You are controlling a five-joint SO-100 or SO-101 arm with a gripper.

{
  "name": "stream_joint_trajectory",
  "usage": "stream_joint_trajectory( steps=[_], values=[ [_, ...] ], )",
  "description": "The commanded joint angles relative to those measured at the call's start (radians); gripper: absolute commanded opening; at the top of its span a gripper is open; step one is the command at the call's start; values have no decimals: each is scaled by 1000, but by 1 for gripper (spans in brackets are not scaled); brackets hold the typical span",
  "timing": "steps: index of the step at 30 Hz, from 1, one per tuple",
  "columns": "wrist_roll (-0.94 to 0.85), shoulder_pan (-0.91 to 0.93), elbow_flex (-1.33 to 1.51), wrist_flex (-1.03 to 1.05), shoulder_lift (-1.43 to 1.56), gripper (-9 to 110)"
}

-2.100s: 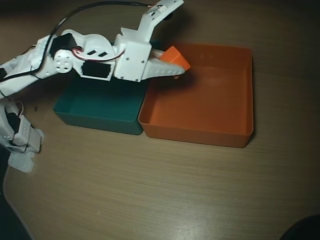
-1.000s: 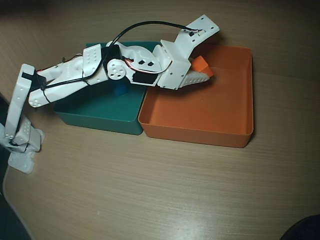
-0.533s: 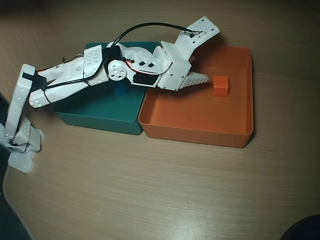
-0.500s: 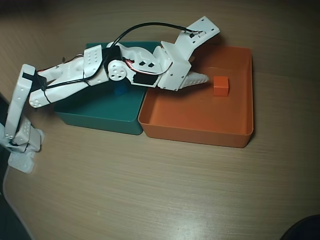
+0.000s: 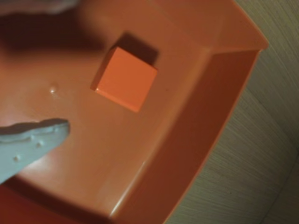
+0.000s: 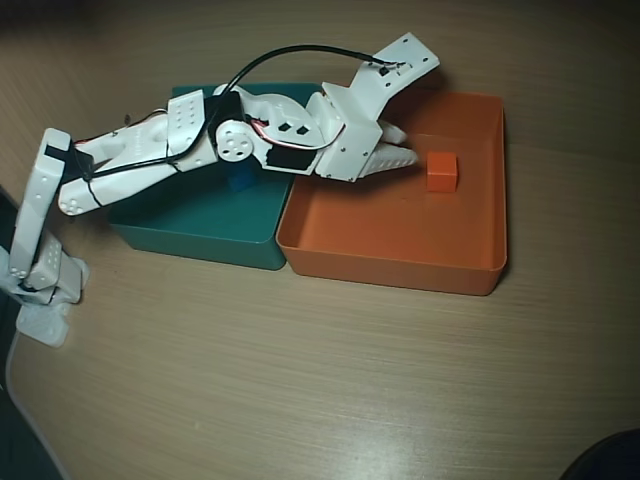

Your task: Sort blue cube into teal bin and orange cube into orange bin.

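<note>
Orange cube (image 6: 441, 171) lying loose on the floor of the orange bin (image 6: 470, 272).

Jaws apart and empty, gripper (image 6: 408, 146) poised over the bin's left part in the overhead view, just beside the cube without touching. Blue cube (image 6: 240, 181) down in the teal bin (image 6: 190, 238), partly hidden under the arm. Bins side by side, walls touching, on the table (image 6: 320, 380).

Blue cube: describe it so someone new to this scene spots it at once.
In the overhead view, find the teal bin left of the orange bin. The blue cube lies inside it, partly under the white arm. It is the only bright blue thing; the orange cube lies in the other bin.
</note>
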Motion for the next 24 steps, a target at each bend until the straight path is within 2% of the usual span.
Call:
stream_joint_trajectory(
  steps=[1,6,17,24],
  values=[
    [5,2,-86,-17,43,-8],
    [5,2,-89,-17,41,-3],
    [-11,2,-71,0,57,-6],
    [-11,2,164,2,268,-6]
  ],
)
